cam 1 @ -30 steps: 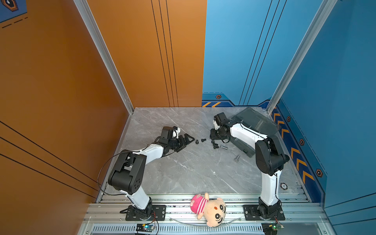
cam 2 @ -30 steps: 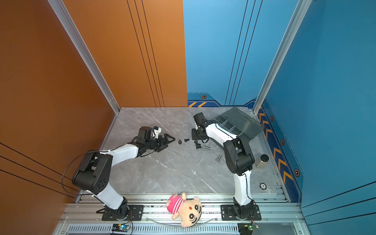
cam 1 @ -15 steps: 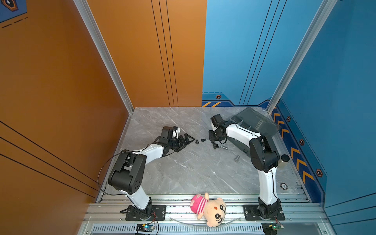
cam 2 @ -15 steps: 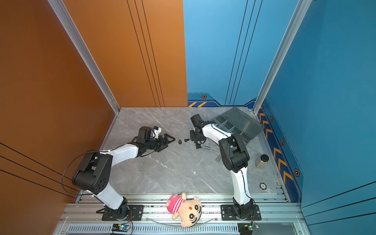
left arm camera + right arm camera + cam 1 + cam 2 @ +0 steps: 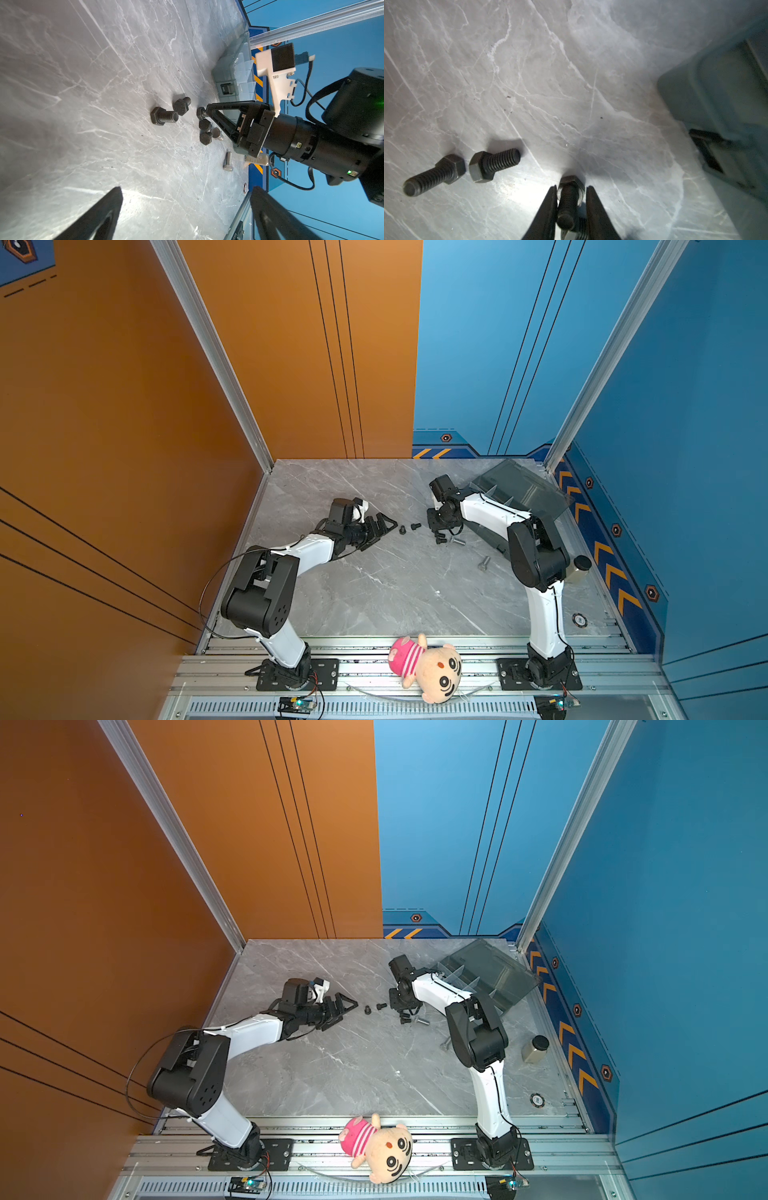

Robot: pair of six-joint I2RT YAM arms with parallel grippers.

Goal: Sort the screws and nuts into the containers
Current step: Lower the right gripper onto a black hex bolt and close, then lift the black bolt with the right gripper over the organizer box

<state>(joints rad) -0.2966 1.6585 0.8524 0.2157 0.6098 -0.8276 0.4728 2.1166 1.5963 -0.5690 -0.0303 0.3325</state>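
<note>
My right gripper points down at the table with its fingers shut on a black screw lying among a small cluster of screws. In the left wrist view the right gripper has its tips at that cluster. Two more black screws lie between the arms, just ahead of my left gripper, which is open and empty. A larger silver screw lies apart, nearer the front. The grey organizer box with the containers stands open at the back right. I cannot make out any nuts.
A small beige jar with a black cap stands near the right wall. A plush doll lies on the front rail. Orange and blue walls enclose the marble table on three sides.
The right gripper's jaws have closed in around the black screw, and that arm has swung its elbow slightly left. The left arm has not moved.
</note>
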